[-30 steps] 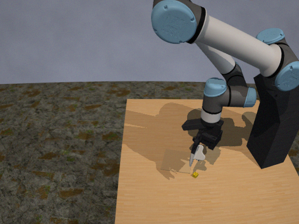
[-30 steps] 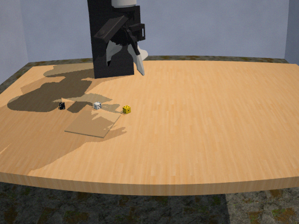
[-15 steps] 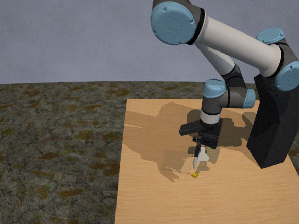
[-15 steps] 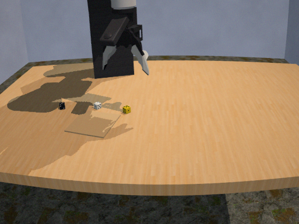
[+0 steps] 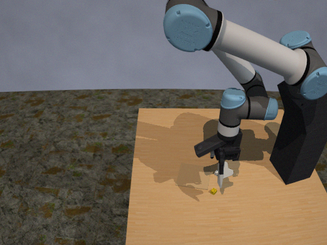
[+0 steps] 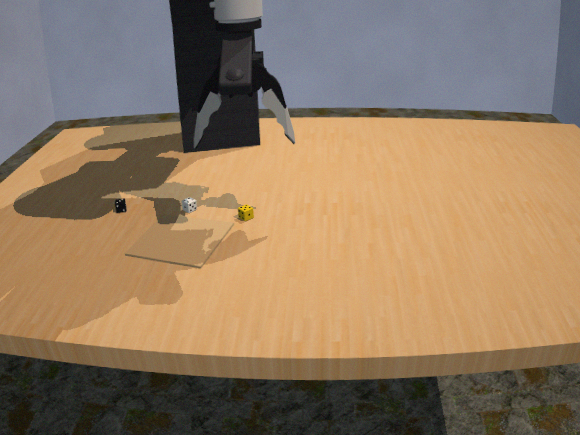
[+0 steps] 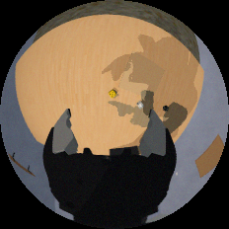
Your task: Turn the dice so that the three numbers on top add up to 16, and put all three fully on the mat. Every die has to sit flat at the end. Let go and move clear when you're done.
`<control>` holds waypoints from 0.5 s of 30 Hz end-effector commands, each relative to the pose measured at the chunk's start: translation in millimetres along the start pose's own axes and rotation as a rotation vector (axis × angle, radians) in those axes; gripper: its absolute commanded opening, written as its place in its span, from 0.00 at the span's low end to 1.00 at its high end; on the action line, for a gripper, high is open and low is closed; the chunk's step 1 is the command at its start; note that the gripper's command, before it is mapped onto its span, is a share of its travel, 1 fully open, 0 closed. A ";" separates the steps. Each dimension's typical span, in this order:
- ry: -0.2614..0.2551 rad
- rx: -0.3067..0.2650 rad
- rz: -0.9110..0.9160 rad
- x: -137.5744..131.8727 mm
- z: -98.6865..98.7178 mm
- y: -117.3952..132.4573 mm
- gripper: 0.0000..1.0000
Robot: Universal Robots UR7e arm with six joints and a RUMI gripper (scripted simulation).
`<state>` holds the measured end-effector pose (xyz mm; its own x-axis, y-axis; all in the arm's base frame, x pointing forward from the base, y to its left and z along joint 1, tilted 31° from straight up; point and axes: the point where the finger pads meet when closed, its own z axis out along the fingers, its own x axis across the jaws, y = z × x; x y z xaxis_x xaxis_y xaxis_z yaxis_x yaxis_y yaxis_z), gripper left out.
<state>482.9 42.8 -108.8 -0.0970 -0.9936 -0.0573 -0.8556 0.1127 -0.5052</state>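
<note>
A yellow die (image 5: 213,191) (image 6: 245,213) (image 7: 113,93) sits flat on the table, off the mat, near one corner. A white die (image 5: 216,173) (image 6: 189,205) (image 7: 140,105) sits flat just beside the mat. A black die (image 6: 120,205) (image 7: 166,108) lies in shadow farther left in the exterior view; I cannot make it out in the top view. The thin wood-coloured mat (image 5: 186,178) (image 6: 175,243) (image 7: 148,66) holds no die. The top pips are too small to read surely. My gripper (image 5: 226,179) (image 6: 244,144) (image 7: 110,109) is wide open and empty, above the table.
The table (image 5: 169,220) (image 6: 400,251) carries the dice and mat. The arm's dark pedestal (image 5: 296,152) (image 6: 220,116) stands at the back in the exterior view. Arm shadows cover the black die and much of the mat. The table's front edge (image 6: 300,368) shows in the exterior view.
</note>
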 end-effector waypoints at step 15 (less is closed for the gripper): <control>-0.007 0.003 -0.562 -4.3 9.1 -1.7 1.00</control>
<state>488.2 46.2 -114.3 0.2752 -0.9476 0.1624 -0.8156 -0.3196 -0.4824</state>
